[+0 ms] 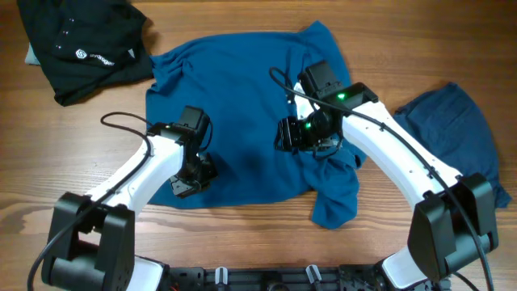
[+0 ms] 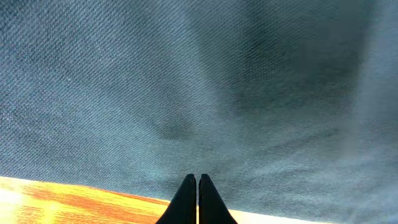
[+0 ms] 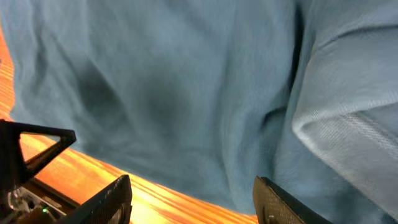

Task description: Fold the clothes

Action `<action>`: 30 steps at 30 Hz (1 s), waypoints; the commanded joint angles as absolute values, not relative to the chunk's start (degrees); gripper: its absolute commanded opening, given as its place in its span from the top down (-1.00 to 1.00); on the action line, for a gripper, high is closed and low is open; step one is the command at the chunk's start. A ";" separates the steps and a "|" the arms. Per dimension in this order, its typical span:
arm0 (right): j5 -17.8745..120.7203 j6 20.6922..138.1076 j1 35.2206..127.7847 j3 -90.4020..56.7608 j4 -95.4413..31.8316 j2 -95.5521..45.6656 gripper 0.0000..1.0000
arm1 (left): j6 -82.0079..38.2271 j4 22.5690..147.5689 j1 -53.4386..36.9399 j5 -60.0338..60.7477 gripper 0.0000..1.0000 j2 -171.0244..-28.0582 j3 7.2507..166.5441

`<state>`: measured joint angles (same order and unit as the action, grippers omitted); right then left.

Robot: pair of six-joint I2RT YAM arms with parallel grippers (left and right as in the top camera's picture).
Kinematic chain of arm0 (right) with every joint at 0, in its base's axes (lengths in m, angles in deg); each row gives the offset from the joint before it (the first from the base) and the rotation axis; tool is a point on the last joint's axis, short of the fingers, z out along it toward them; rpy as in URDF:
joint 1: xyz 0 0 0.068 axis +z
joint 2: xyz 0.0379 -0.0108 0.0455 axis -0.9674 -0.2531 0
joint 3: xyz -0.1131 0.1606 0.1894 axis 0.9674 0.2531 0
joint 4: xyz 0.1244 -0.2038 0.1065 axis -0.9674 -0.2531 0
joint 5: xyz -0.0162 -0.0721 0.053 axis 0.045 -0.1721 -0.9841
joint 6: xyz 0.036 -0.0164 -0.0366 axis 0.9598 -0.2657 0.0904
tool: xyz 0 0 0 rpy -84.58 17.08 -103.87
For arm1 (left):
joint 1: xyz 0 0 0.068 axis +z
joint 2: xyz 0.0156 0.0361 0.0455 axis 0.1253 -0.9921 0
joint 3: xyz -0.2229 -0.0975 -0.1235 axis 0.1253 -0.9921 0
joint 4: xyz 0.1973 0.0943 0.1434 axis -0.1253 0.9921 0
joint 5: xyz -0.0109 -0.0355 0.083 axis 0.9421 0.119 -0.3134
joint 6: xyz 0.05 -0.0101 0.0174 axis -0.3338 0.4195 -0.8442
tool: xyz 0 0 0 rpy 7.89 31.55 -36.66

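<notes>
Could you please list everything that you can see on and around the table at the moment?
T-shirt: one, mid-blue, spread out and rumpled in the middle of the table.
darker garment: one, dark blue, at the right edge, apart from the T-shirt.
black garment: one, black with a small white logo, crumpled at the far left corner.
table: one, brown wood, under everything.
left arm: one, white and black, reaching to the T-shirt's near left part.
right arm: one, white and black, over the T-shirt's right side.
left gripper: one, black, shut at the T-shirt's near hem.
right gripper: one, black, open over the T-shirt.
</notes>
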<state>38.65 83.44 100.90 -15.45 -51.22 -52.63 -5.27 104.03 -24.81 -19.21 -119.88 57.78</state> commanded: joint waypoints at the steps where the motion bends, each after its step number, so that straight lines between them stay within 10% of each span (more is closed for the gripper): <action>1: 37.01 83.95 101.18 -13.14 -49.35 -53.35 -0.27 | -4.63 103.75 -24.54 -18.68 0.92 -121.69 56.23; 23: 56.77 84.75 76.03 -12.77 -50.94 -53.35 -0.26 | -3.65 98.41 -24.54 -18.09 0.92 -121.78 51.80; 30: 56.09 84.36 66.41 -9.88 -48.89 -57.13 0.85 | -3.65 98.57 -24.54 -17.00 0.92 -121.76 51.80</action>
<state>54.23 85.45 69.73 -11.35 -49.21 -53.26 -4.42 99.44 -24.74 -18.31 -121.02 52.49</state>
